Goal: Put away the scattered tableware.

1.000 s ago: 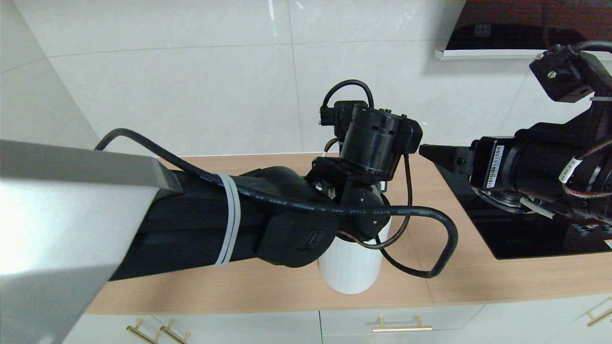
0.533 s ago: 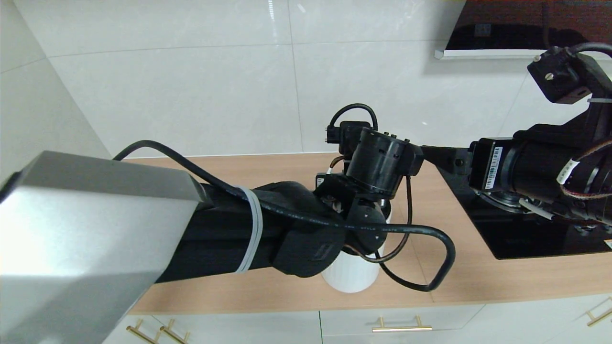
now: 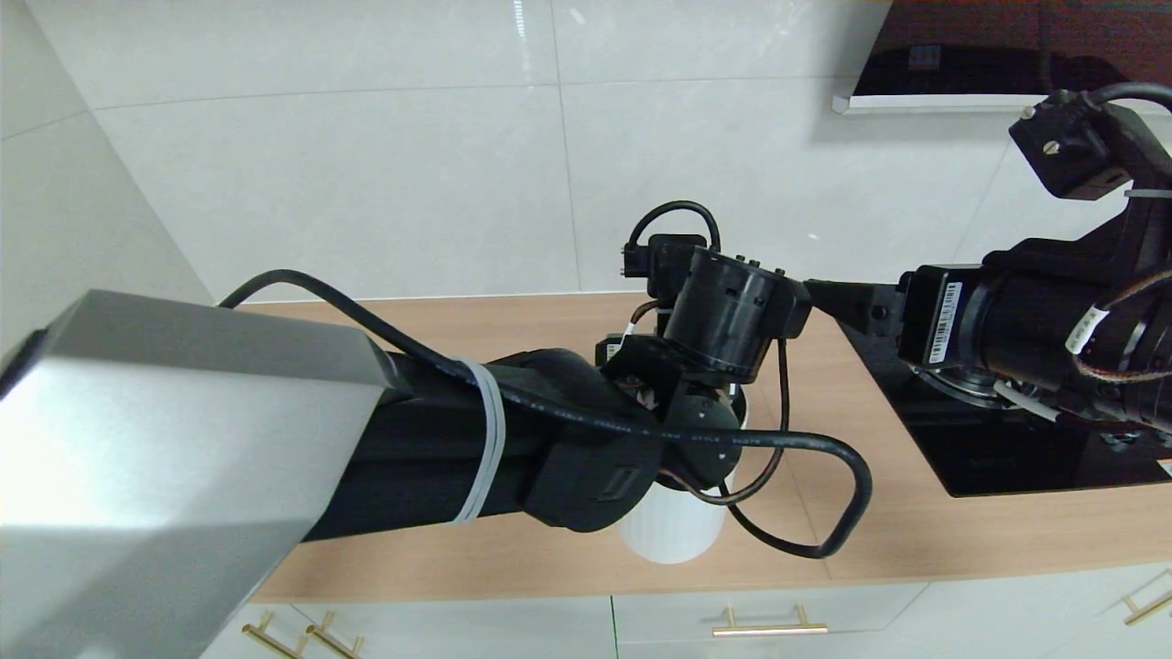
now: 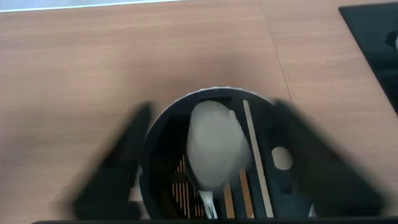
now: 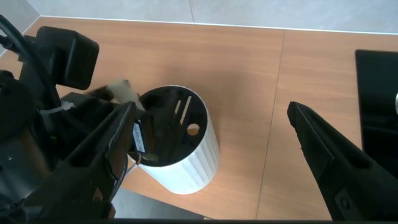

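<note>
A white ribbed utensil holder (image 3: 673,535) stands on the wooden counter (image 3: 513,320) near its front edge. My left gripper (image 4: 214,109) hangs straight above the holder's (image 4: 158,124) dark mouth, open, with one finger on each side of the rim. Inside lies a white spoon (image 4: 214,149), beside thin slots in the black surface. My right gripper (image 5: 211,109) is open and empty, held to the right of the holder (image 5: 186,165) at about the height of the left wrist. One of its fingers (image 3: 847,302) shows beside that wrist.
A black cooktop (image 3: 1007,458) is set into the counter on the right, under my right arm. A tiled wall (image 3: 366,183) closes the back. Drawers with gold handles (image 3: 769,628) run below the counter's front edge. Bare counter lies left of the holder.
My left arm has come down and slightly right, bringing its wrist lower over the holder. Most of that happened in the first half second. The right arm has barely moved.
</note>
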Tool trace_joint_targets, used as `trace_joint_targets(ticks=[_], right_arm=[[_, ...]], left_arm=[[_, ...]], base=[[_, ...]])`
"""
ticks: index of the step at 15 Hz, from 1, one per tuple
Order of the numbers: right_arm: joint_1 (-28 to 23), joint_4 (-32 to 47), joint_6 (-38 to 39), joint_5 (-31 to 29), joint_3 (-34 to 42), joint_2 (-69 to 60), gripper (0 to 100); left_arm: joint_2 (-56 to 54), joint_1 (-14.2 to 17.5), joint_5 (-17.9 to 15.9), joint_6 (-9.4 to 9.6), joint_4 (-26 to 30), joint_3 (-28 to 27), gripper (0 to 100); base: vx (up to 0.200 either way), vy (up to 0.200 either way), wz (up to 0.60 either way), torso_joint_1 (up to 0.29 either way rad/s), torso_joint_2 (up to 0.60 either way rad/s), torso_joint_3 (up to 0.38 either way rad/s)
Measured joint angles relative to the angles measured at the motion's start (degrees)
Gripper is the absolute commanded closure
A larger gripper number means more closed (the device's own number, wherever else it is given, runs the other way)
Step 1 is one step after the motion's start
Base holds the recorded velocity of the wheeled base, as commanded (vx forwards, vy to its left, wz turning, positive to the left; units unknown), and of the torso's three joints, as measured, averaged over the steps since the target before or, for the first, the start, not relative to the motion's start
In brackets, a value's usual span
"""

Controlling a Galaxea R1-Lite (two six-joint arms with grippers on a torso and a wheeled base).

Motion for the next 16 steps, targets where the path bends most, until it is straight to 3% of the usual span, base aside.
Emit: trace_joint_targets(ticks=[5, 8, 12, 16], right_arm=[[-0.2, 0.0, 0.0, 0.0, 0.0, -0.2, 0], [-2.9, 0.0, 0.0, 0.0, -0.1, -1.0, 0], [-6.0, 0.2, 0.2, 0.0, 7.8, -8.5, 0], [-8.8, 0.9, -0.1, -0.1, 18.0, -21.8, 0]], left_arm=[[-4.8, -0.1, -0.2, -1.48, 0.0, 0.8, 0], [-14.0, 0.0, -2.0, -1.73, -0.1, 5.5, 0], [-35.3, 2.8, -11.2, -1.18, -0.7, 18.4, 0], [-58.2, 13.1, -21.7, 1.30, -0.6, 36.6, 0]], base=[[0.000, 0.000, 0.00, 0.000, 0.00, 0.000], [0.000, 0.000, 0.00, 0.000, 0.00, 0.000], [0.000, 0.000, 0.00, 0.000, 0.00, 0.000], [0.000, 0.000, 0.00, 0.000, 0.00, 0.000]])
